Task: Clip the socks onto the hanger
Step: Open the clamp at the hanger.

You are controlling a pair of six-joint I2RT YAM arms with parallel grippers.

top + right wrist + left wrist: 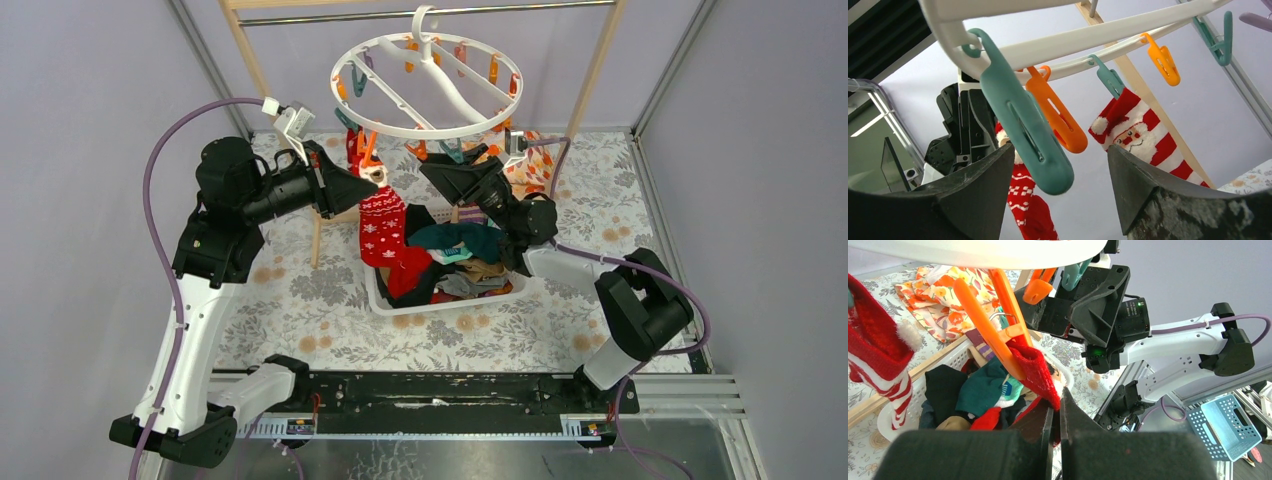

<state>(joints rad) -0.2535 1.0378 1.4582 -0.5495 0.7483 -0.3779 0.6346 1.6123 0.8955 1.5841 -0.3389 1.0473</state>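
The left hand (1056,422) is pressed almost together, pinching the cuff of the red sock (1040,372) at an orange clip (988,325) under the hanger (998,250). The right hand (1060,150) is spread wide, with a teal clip (1023,125) hanging between its fingers.

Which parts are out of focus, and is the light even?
Top external: sharp, evenly lit. Left wrist: the left gripper is a dark blur, the red sock sharp. Right wrist: the right gripper is blurred, the teal clip sharp.
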